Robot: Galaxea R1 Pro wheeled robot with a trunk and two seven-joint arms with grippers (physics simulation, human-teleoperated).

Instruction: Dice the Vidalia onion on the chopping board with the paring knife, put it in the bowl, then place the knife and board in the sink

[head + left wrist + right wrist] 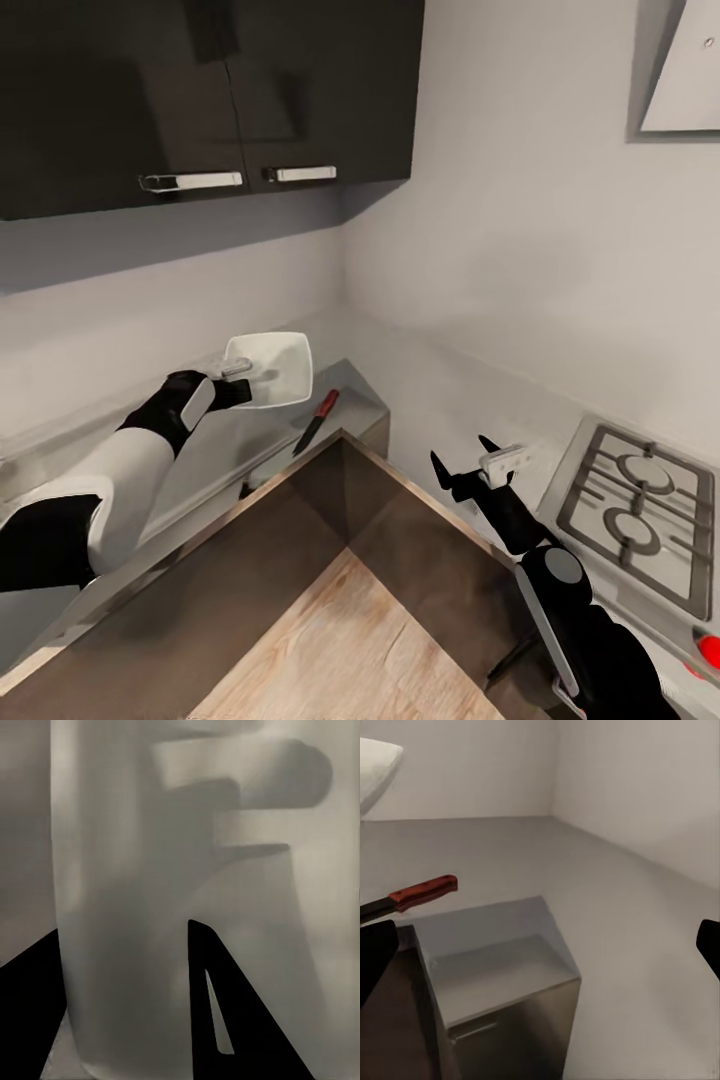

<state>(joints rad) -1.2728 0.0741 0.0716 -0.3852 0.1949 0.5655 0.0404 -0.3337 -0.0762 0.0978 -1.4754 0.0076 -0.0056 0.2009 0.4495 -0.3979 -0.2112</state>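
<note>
The countertop (pixel 345 345) runs from the lower left of the head view toward the room corner, grey and smooth, and turns there toward the cooktop. Above it, in the upper left, hang dark wall cabinets (pixel 200 90). A cooktop (pixel 640 510) lies at the right edge, well apart from the rest.

The bowl (pixel 275 365) is lifted above the countertop, left of centre, tilted with its opening toward the camera. The left gripper (pixel 238 375) is clenched on the bowl's near rim; in the left wrist view the pale bowl wall (pixel 150 945) stands between the two dark fingers (pixel 225 1005).

The paring knife (pixel 317 420) lies flat on the countertop just below and right of the bowl (red handle toward the wall, blade toward the front edge), close to the corner of the counter.

The right gripper (pixel 462 465) hangs over the countertop at centre right, released, fingers spread, holding nothing, with free space around it.
</note>
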